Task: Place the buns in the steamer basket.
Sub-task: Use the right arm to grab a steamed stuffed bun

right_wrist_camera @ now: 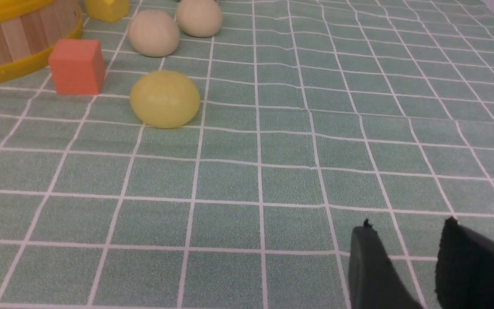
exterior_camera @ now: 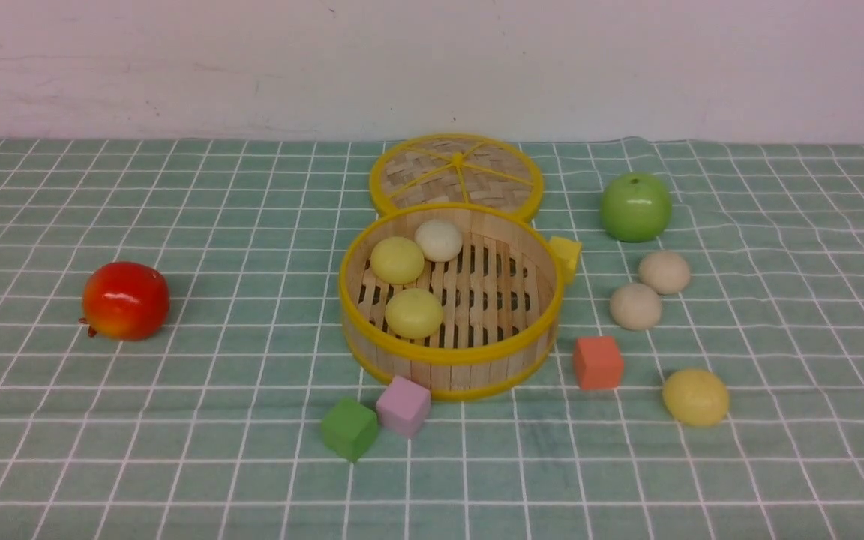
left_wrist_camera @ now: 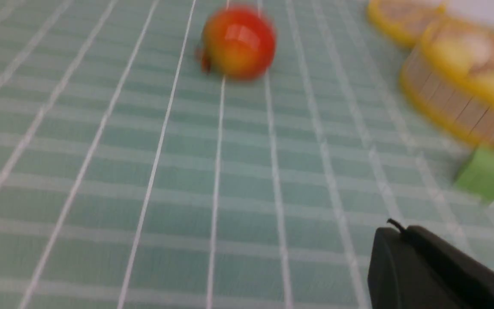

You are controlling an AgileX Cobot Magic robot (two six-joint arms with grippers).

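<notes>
Three buns in, three to go

Left claw (left_wrist_camera: 395, 231) is pressing its fingers together; three buns are sitting inside the steamer basket (exterior_camera: 451, 354); three are waiting right of it. Right claw (right_wrist_camera: 408, 227) is standing spread, best centring over the yellow bun (exterior_camera: 696, 397).

The steamer basket (exterior_camera: 451, 375) looks like bamboo or wood, w/ matt slats and a smooth yellow rim, maybe plastic. The lid (exterior_camera: 432, 176) has a woven surface, rough & matt. The buns (exterior_camera: 413, 313) look smooth, w/ only a soft sheen. The red apple (exterior_camera: 126, 300) is very glossy, and the green apple (exterior_camera: 635, 207) is smooth, a bit shiny. The cubes (exterior_camera: 598, 363) look matt, prob. foam. The table cover (exterior_camera: 199, 390) looks like cloth, matt, w/ small wrinkles.
</notes>
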